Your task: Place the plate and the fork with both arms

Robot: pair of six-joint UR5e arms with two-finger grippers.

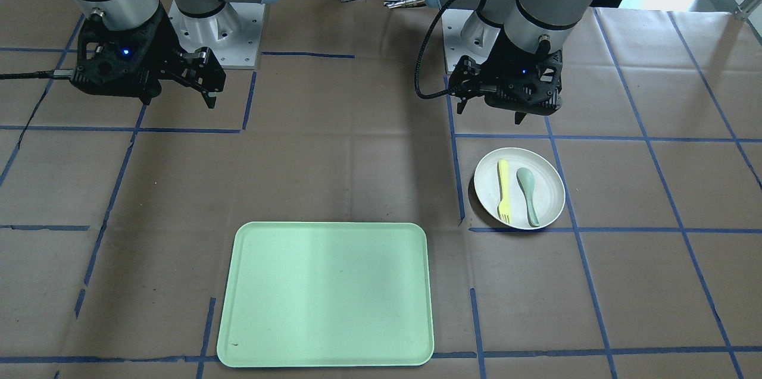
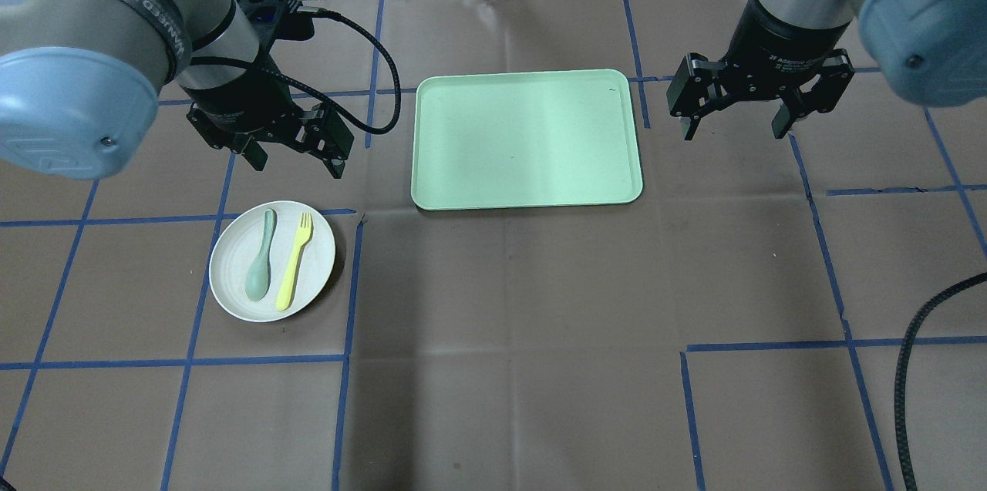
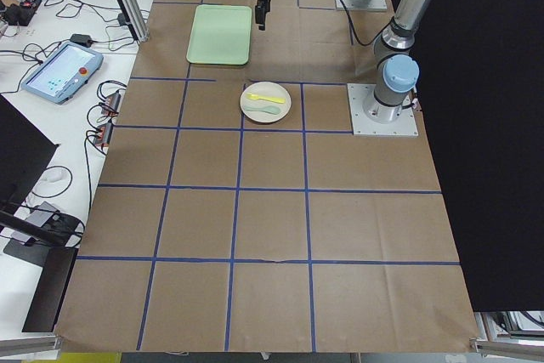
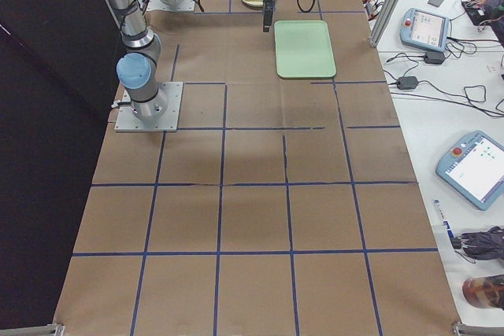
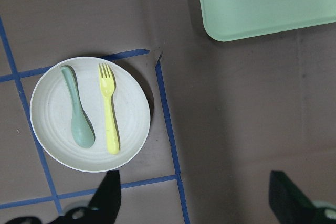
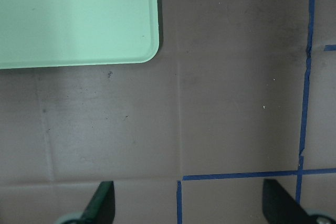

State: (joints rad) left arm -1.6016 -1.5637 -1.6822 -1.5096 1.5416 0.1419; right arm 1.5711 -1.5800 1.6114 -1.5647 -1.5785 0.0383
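Both arms hang above the brown table (image 2: 540, 321) with nothing yet picked up. The left gripper (image 2: 297, 166) hovers just beyond the plate (image 2: 231, 267), jaws spread and holding nothing, probably because this arm is the nearer of the 2 to the tableware. The plate rests on the table on the robot's left, near 1 corner of the mint-green tray (image 2: 528, 140) but apart from it. The fork (image 2: 294, 260) lies on the plate beside a grey-green spoon (image 2: 261, 260), the 2 roughly parallel and not touching. The right gripper (image 2: 732, 132), also wide apart and empty, waits off the tray's opposite side. The tray lies between the arms, within reach of both, and looks like the destination.
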